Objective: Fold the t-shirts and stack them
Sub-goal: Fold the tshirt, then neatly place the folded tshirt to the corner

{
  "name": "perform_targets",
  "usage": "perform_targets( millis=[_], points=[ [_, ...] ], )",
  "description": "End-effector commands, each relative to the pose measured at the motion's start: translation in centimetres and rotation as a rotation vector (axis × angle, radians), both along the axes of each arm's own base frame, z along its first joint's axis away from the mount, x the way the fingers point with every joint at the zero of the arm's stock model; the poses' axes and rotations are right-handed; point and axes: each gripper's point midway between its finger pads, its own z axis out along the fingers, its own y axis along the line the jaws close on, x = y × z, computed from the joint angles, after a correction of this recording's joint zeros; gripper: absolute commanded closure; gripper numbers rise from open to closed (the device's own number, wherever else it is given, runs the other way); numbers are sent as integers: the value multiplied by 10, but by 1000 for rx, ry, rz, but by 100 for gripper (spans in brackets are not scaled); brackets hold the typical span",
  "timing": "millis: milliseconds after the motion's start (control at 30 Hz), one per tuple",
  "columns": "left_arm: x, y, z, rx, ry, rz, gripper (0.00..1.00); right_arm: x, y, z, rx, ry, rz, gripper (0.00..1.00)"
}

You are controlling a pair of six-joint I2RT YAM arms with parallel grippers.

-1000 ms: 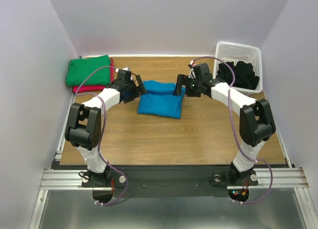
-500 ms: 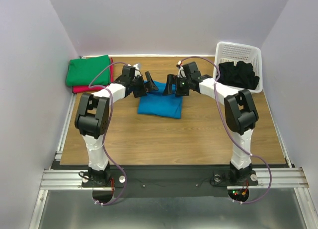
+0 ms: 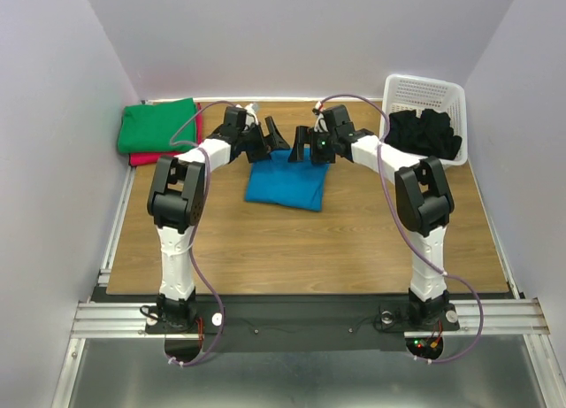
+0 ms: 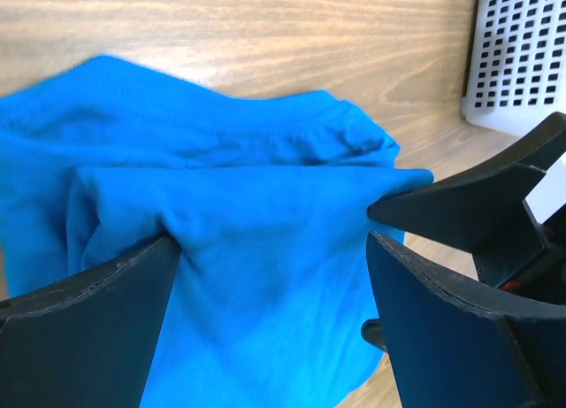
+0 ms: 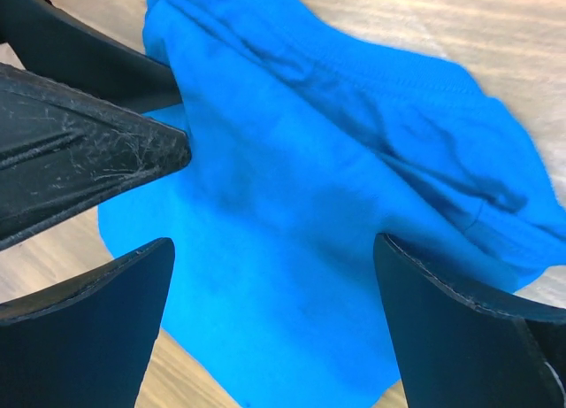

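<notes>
Our left gripper (image 4: 270, 249) has its jaws spread wide with nothing pinched. It straddles a raised fold of the turquoise-blue t-shirt (image 4: 239, 187), and the cloth bunches against the inner face of one finger. Our right gripper (image 5: 274, 249) is likewise spread wide and holds nothing, with blue fabric filling the gap between its fingers. The two grippers face each other closely over the shirt's far edge, where a stitched hem shows. Each wrist view catches the other gripper's black finger close by.

The shirt lies folded small near the middle of the wooden table (image 3: 292, 240). At the far left, a green t-shirt (image 3: 157, 127) sits on a red-pink t-shirt (image 3: 141, 158). At the far right, black t-shirts (image 3: 429, 132) lie in a white basket (image 3: 424, 91).

We judge the step in hand to be taking hold of the blue shirt's far edge. To do it well, we should sink both sets of fingers until they gather every layer and close them at matching height. The grippers need to keep far enough apart not to clash, then move together so the folds do not slip open.
</notes>
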Motion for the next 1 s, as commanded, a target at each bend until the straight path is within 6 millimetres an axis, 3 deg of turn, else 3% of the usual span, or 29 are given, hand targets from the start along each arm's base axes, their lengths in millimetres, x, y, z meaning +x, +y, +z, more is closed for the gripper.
perform_targets(
  millis=[0, 33, 200, 367, 433, 467, 533, 633, 700, 733, 800, 833, 867, 900, 967],
  points=[
    [15, -10, 21, -48, -55, -25, 1, 26, 0, 19, -11, -108, -16, 0],
    [18, -11, 24, -51, -63, -23, 1, 27, 1, 15, -18, -106, -18, 0],
    [29, -9, -1, -23, -22, -2, 1, 33, 0, 5, -34, -101, -24, 0],
    [27, -3, -15, 20, 15, 21, 1, 34, -4, -4, -56, -96, -28, 0],
    [28, -3, -5, 24, -1, 16, 1, 39, -8, 2, -64, -118, -32, 0],
    [30, -2, 12, 21, -32, 18, 1, 43, -10, 8, -63, -134, -39, 0],
    [30, 2, 31, 34, -69, 27, 1, 44, -14, 35, -53, -185, -37, 0],
    [25, 14, 88, 69, -171, 59, 1, 38, -19, 79, -34, -264, -35, 0],
    [17, 25, 101, 118, -188, 86, 1, 29, -26, 84, -45, -267, -54, 0],
    [14, 39, 111, 166, -217, 131, 1, 22, -30, 106, -33, -300, -63, 0],
    [6, 55, 110, 226, -213, 176, 1, 11, -37, 108, -45, -302, -77, 0],
    [3, 64, 108, 264, -221, 192, 1, 0, -43, 94, -60, -267, -78, 0],
    [-4, 70, 102, 282, -208, 193, 1, -8, -47, 105, -52, -283, -88, 0],
    [-10, 77, 88, 312, -186, 184, 1, -19, -52, 92, -63, -251, -85, 0],
    [-13, 80, 76, 338, -164, 169, 1, -29, -55, 98, -54, -255, -86, 0]
  ],
)
